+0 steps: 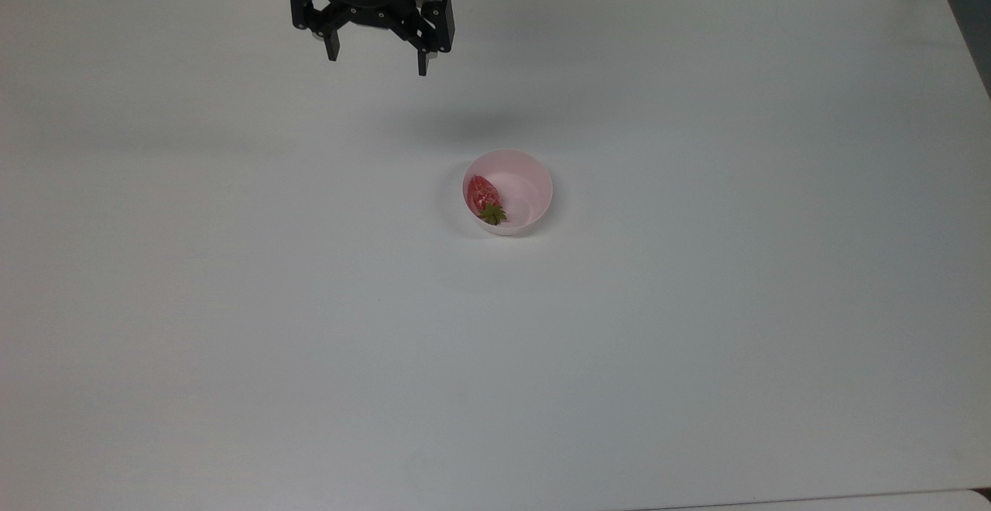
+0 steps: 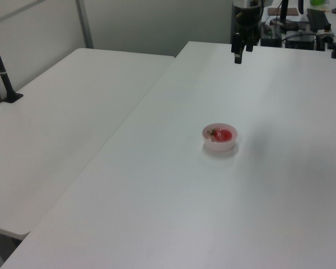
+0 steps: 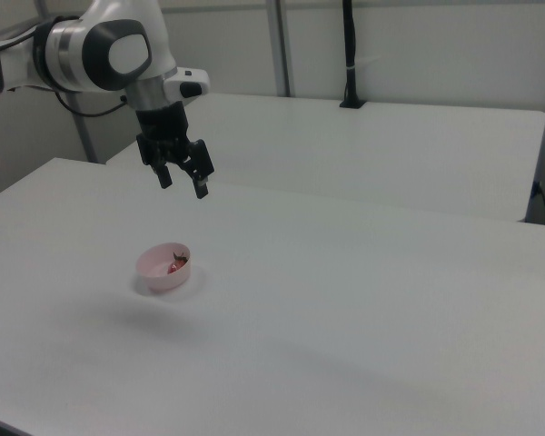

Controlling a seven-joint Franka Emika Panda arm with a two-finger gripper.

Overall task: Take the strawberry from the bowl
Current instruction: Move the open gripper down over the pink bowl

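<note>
White laminate covers the table (image 1: 232,302), and wide bare surface surrounds the bowl (image 1: 534,178) on every side, well clear of all table edges. Pale pink, the bowl stands upright near the middle of the table. Inside it lies the strawberry (image 1: 483,193), against the wall on the top view's left, its green cap toward the bottom of the top view. In the right view the bowl's rim hides most of the fruit. The claw (image 1: 377,62) hangs in the air well apart from the bowl, near the table's far edge in the top view; its fingers are spread wide and hold nothing. The arm is cut off by the top view's upper border. A second table (image 2: 61,123) appears to butt against the first.
</note>
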